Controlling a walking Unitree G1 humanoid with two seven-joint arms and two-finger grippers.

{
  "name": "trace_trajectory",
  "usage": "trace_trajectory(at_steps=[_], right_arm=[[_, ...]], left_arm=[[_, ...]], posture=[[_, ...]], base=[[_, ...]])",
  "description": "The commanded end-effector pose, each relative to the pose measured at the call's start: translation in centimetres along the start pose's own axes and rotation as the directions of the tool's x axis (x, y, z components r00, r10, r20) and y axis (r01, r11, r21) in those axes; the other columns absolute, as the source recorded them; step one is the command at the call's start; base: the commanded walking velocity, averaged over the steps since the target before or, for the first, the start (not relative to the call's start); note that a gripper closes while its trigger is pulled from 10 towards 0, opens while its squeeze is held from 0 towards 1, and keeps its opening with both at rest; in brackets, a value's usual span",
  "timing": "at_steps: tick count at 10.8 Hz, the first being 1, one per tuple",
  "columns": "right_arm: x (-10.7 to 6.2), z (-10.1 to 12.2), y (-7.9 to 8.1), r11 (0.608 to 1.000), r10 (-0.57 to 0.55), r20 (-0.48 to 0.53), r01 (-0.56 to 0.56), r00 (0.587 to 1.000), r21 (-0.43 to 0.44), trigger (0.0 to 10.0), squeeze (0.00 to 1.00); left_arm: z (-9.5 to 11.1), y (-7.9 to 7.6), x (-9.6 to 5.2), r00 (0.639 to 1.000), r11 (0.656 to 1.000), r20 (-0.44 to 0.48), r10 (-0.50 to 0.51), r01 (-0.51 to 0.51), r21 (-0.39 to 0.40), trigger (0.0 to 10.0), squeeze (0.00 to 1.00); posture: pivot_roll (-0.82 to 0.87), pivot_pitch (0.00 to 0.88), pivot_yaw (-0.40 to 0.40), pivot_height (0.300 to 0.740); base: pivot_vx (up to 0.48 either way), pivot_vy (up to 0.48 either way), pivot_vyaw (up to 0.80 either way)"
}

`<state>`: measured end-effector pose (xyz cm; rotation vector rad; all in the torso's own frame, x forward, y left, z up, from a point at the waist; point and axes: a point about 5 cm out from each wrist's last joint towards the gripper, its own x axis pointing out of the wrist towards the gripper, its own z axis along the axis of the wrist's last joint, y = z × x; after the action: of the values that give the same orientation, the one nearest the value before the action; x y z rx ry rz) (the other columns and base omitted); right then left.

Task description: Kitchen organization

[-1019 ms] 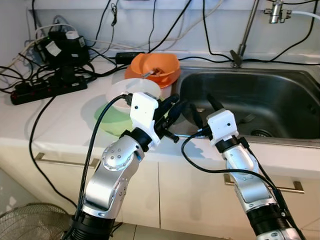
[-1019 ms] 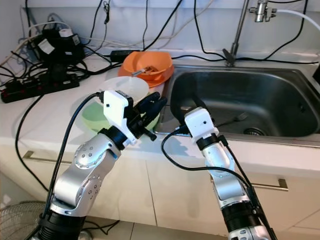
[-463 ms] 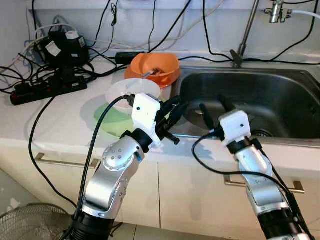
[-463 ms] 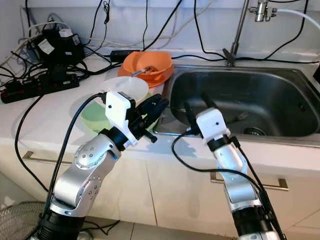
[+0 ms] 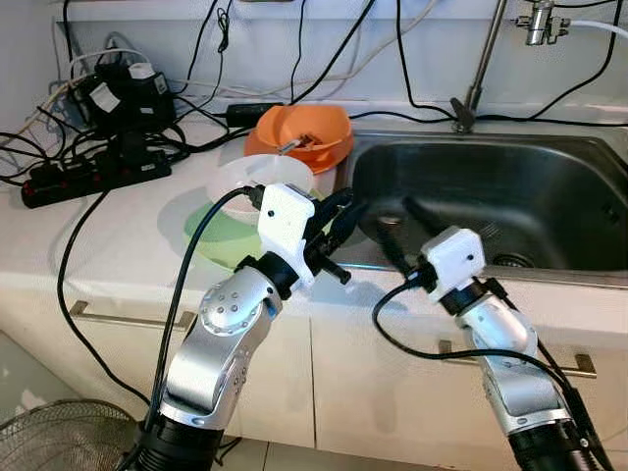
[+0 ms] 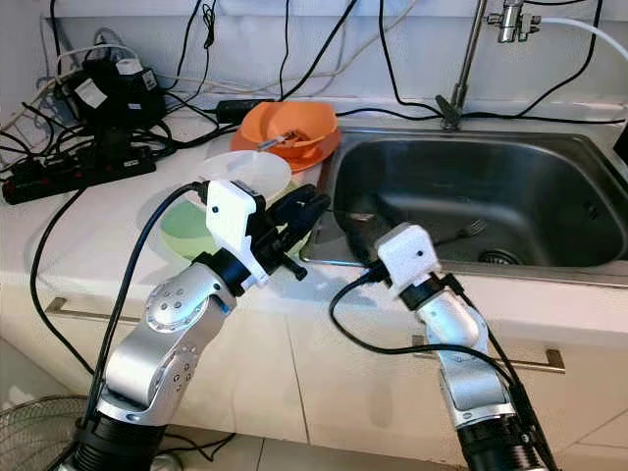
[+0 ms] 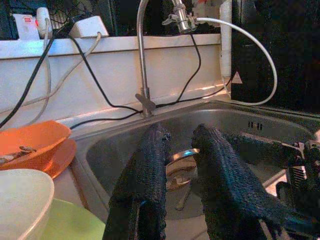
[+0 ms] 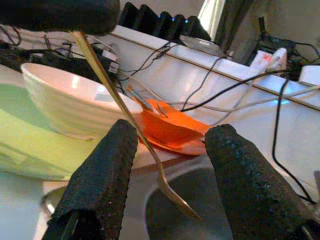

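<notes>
My left gripper (image 5: 339, 221) hovers at the counter's front edge beside the sink (image 5: 549, 167), shut on a thin metal utensil (image 8: 145, 140). The utensil slants down between the spread fingers of my right gripper (image 8: 172, 132), which is open and not touching it. In the eye views my right gripper (image 5: 400, 231) sits at the sink's front rim and points left toward the left one. A white bowl (image 5: 250, 177) rests on a green plate (image 5: 218, 240) just behind my left gripper. An orange bowl (image 5: 304, 132) with something in it stands farther back.
A fork (image 6: 469, 233) lies in the sink near the drain. The tap (image 5: 481, 69) rises behind the sink. A power strip (image 5: 93, 177), plugs and many black cables crowd the counter's back left. A fan grille (image 5: 49, 437) sits on the floor at the lower left.
My right arm swung right along the sink's front rim, then drew back and down, and its open gripper turned left toward the utensil. The left arm has stayed put.
</notes>
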<state>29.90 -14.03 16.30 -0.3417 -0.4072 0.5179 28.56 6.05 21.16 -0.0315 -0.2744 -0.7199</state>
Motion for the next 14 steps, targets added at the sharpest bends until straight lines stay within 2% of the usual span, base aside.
trace_trajectory(at_steps=[1,5,7,9,11,14], right_arm=[[-0.1,0.3,0.5,0.999,0.042,0.01,-0.043,0.999,0.019,10.0,0.0],[0.2,0.4,1.8,0.99,0.133,0.013,-0.133,0.991,0.049,10.0,0.0],[1.2,0.6,2.9,0.99,0.128,0.028,-0.13,0.991,0.057,10.0,0.0],[1.3,0.5,3.2,0.989,0.139,0.025,-0.14,0.99,0.055,10.0,0.0],[1.7,0.5,3.1,0.994,0.106,0.022,-0.107,0.994,0.036,10.0,0.0],[2.3,0.4,1.6,0.999,-0.025,0.01,0.026,1.0,-0.024,10.0,0.0]], left_arm=[[0.2,0.1,0.0,1.0,1.0,0.011,-0.002,0.002,0.011,10.0,0.0],[0.0,0.2,-0.2,1.0,1.0,0.008,-0.001,0.001,0.011,10.0,0.0],[0.0,-0.1,-0.2,1.0,1.0,0.003,-0.019,0.019,0.005,10.0,0.0],[-0.2,-0.3,-0.3,0.999,0.999,-0.006,-0.033,0.033,-0.003,10.0,0.0],[-0.5,-0.6,-0.4,0.998,0.999,-0.026,-0.049,0.049,-0.013,10.0,0.0],[-0.8,-1.1,-0.4,0.995,0.996,-0.049,-0.09,0.089,-0.022,10.0,0.0]], posture=[[0.04,0.008,0.095,0.74],[0.04,0.0,0.091,0.74],[0.04,0.0,0.086,0.74],[0.05,0.0,0.081,0.74],[0.05,0.008,0.077,0.74],[0.05,0.012,0.081,0.74]], base=[[0.0,0.0,0.0],[0.0,0.0,0.0],[0.0,0.0,0.0],[0.0,0.0,0.0],[0.0,0.0,0.0],[0.0,0.0,0.0]])
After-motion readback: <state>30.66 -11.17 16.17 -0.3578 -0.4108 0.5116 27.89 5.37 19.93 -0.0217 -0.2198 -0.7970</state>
